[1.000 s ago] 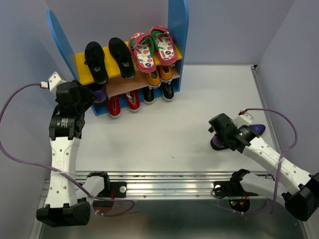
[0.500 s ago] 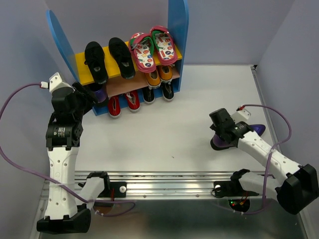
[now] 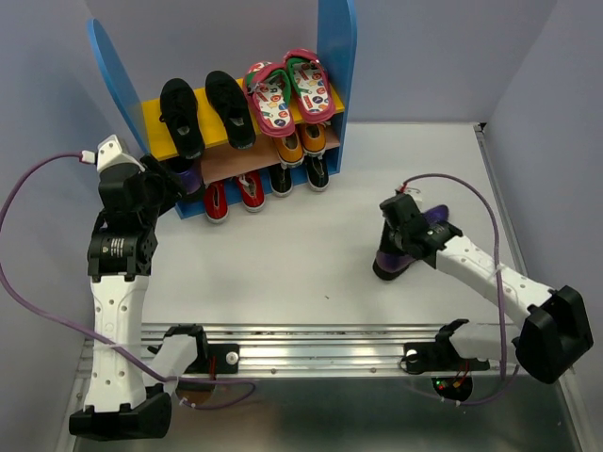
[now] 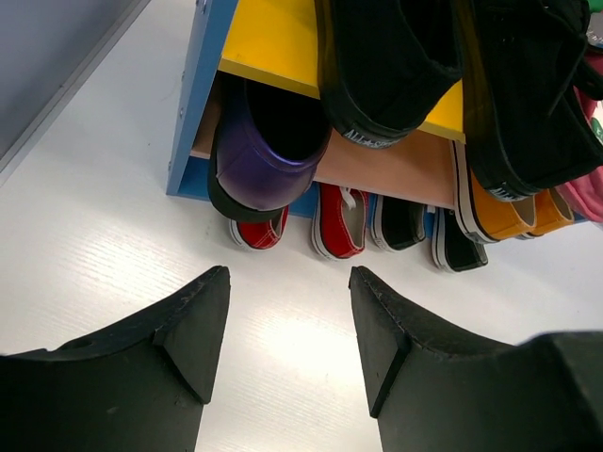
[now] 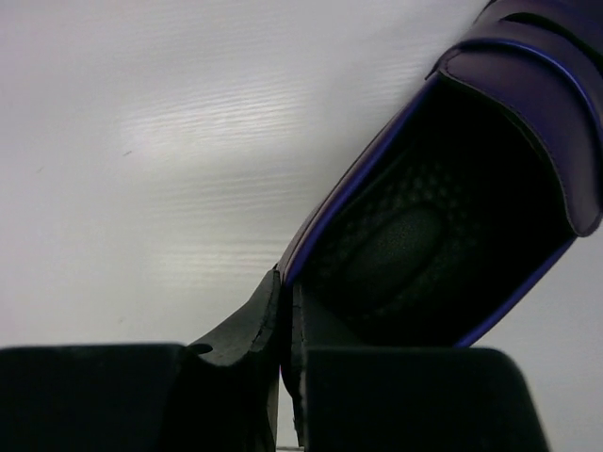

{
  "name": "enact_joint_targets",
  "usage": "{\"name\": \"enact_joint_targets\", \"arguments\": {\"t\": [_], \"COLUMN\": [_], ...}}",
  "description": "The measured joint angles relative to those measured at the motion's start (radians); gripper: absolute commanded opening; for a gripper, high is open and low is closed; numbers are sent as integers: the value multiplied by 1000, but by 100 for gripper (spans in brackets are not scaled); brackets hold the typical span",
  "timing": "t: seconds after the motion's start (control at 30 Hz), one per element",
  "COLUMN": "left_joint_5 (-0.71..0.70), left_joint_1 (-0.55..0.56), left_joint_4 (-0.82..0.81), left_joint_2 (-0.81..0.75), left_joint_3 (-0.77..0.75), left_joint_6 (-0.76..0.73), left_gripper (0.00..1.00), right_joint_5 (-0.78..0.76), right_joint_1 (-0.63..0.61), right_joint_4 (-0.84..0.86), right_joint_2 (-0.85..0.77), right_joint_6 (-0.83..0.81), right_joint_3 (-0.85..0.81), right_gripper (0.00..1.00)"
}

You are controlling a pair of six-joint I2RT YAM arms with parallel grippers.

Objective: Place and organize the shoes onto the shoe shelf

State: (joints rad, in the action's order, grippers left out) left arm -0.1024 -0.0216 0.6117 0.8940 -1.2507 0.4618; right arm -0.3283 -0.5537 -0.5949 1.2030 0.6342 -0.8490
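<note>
The shoe shelf (image 3: 335, 56) stands at the back left on its blue side panels. Black sneakers (image 3: 179, 115) and pink flip-flops (image 3: 286, 90) lie on the yellow top board (image 4: 268, 38). Orange shoes (image 3: 290, 147), red shoes (image 3: 218, 200) and black ones (image 3: 317, 171) sit lower down. One dark purple loafer (image 4: 259, 160) rests at the lower board's left end. My left gripper (image 4: 290, 278) is open just in front of it, holding nothing. My right gripper (image 5: 285, 282) is shut on the side wall of the other purple loafer (image 5: 528, 113), tilted over the table at right (image 3: 434, 220).
Blue-grey walls close in the table on the left, back and right. A metal rail (image 3: 320, 356) with the arm bases runs along the near edge. Purple cables loop beside both arms (image 3: 19, 282).
My right gripper closed on the purple loafer and carried it left, tipping it up off the table. My left gripper drew back slightly from the shelf and stayed open.
</note>
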Motion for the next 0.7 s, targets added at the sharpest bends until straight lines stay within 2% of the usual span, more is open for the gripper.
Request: {"name": "enact_joint_targets", "arguments": {"t": [0.23, 0.43, 0.47, 0.5, 0.57, 0.6, 0.63, 0.7], "left_joint_5": [-10, -11, -11, -11, -12, -12, -12, -12], "left_joint_1": [0, 0, 0, 0, 0, 0, 0, 0], "left_joint_4": [0, 0, 0, 0, 0, 0, 0, 0], "left_joint_2": [7, 7, 7, 7, 7, 7, 7, 7], "left_joint_3": [0, -1, -1, -1, -1, -1, -1, -1], "left_joint_6": [-2, -2, -2, -2, -4, -5, -7, -9], "left_gripper": [64, 64, 64, 64, 64, 64, 64, 64], "right_joint_5": [93, 108, 104, 100, 77, 50, 33, 5], "right_joint_1": [-306, -521, -538, -542, -542, -540, -539, -537], "right_joint_4": [6, 13, 21, 20, 16, 15, 12, 3], "right_joint_2": [142, 259, 272, 276, 276, 275, 275, 270], "right_joint_6": [-163, -241, -254, -262, -265, -266, -260, -246], "right_joint_3": [-187, -210, -210, -210, -210, -211, -212, -216], "right_gripper": [1, 3, 31, 50, 74, 78, 89, 93]}}
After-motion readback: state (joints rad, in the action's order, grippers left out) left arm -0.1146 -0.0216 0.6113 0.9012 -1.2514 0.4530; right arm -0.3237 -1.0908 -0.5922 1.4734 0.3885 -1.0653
